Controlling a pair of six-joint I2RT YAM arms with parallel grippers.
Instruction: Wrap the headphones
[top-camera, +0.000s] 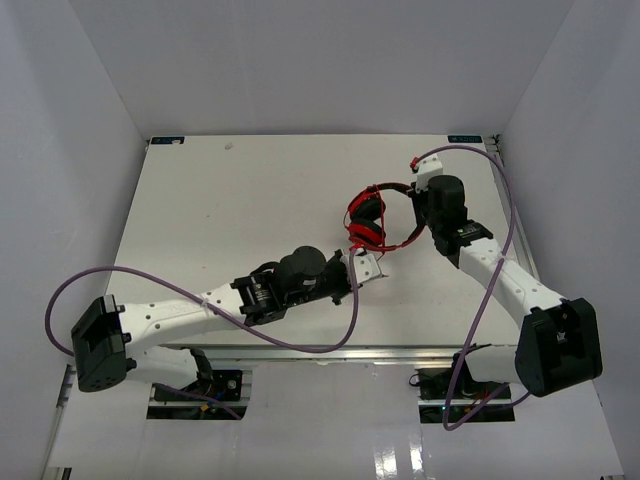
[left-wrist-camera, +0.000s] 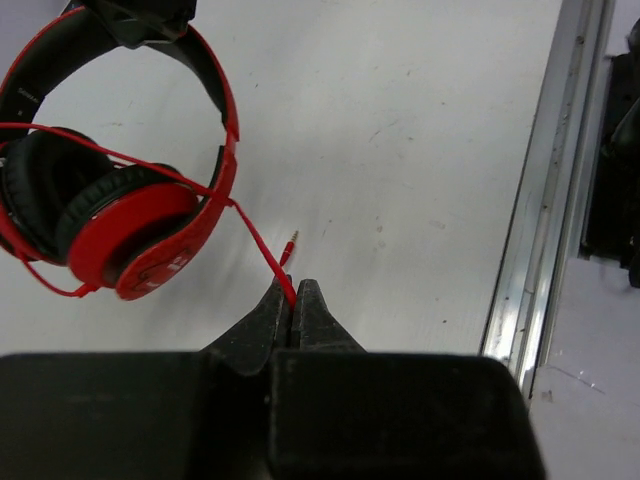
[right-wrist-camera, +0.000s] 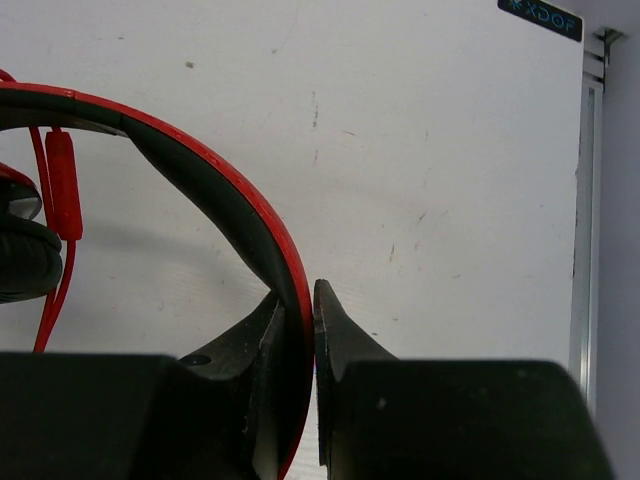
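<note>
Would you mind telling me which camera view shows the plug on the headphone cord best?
The left wrist view: the plug shows against the table just past the left gripper, which is shut on the cord. From the top it is too small to pick out; the right wrist view misses it.

surface: white table (top-camera: 220, 200) | headphones (top-camera: 368, 222): over right-centre, contact with top unclear | edge: metal rail (left-wrist-camera: 540, 200)

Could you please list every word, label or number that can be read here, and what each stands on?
"XDOF": dark sticker at the far edge of the table; the mark before it is unclear.
Two blue stickers at the far corners, top view: too small to read.
Faint marks on an earcup of the headphones: illegible.
</note>
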